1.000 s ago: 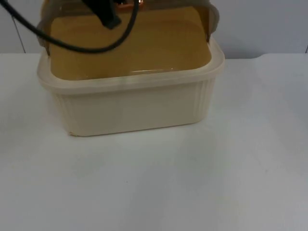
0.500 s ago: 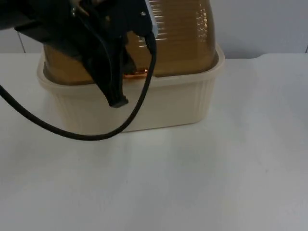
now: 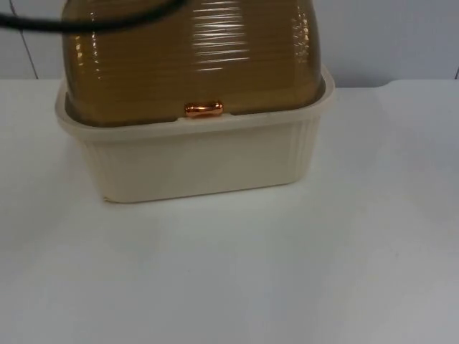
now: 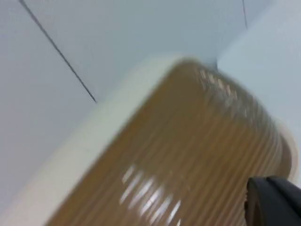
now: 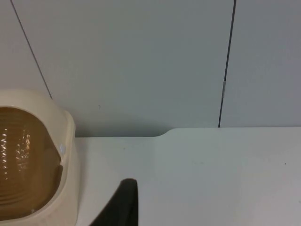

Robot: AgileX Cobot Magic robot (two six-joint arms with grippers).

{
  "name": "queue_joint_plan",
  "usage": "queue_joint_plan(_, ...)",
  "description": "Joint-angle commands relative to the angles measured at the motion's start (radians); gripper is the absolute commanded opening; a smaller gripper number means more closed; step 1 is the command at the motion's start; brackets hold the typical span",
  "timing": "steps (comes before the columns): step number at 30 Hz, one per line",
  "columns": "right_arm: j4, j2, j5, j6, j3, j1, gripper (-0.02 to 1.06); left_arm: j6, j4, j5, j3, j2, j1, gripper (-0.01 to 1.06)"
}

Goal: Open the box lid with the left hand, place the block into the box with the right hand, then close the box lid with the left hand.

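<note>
With its ribbed amber lid [image 3: 190, 61] down over the cream box [image 3: 193, 161], the copper handle [image 3: 204, 110] sits at the front rim. Left gripper [image 4: 275, 202] hangs above the lid, right gripper [image 5: 120, 205] beside the box; whether either is open or shut cannot be told.

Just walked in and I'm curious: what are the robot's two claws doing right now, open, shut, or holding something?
Left gripper: above the box lid; open or shut cannot be told.
Right gripper: beside the box; cannot be told.
</note>
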Motion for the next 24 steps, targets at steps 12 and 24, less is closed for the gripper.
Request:
queue_joint_plan(12, 0.001, -0.005, -0.002, 0.007, -0.003, 0.003, 1.03, -0.257, -0.098, 0.009, 0.001, -0.282, 0.531, 0.00)
queue_joint_plan(24, 0.003, -0.005, -0.002, 0.008, -0.003, 0.003, 1.03, -0.446, 0.123, 0.667, -0.378, -0.160, 0.755, 0.00)
